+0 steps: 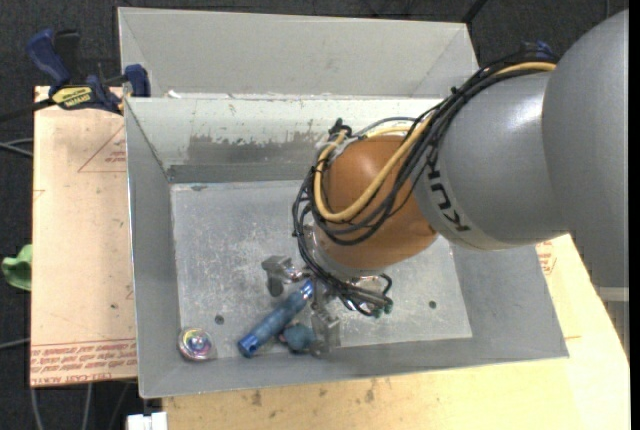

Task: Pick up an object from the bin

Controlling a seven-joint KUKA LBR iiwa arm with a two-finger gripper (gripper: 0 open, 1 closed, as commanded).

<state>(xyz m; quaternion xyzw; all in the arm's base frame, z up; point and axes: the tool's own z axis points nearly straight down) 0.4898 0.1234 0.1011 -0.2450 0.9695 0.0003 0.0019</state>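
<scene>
My gripper (298,302) is low over the front middle of the bin floor, under the orange wrist cover. It is open, one grey finger (273,271) up-left and the other finger (322,334) down-right. A blue cylindrical stick (270,324) lies slantwise on the floor, its upper end between the two fingers and its lower end pointing to the front left. A small dark blue piece (298,340) lies against the stick near the lower finger. Whether the fingers touch the stick I cannot tell.
A small round shiny metal thing (197,345) with a purplish top sits in the front left corner of the bin. The arm and its cable loops cover the right middle of the bin. Bare floor shows at the left and back.
</scene>
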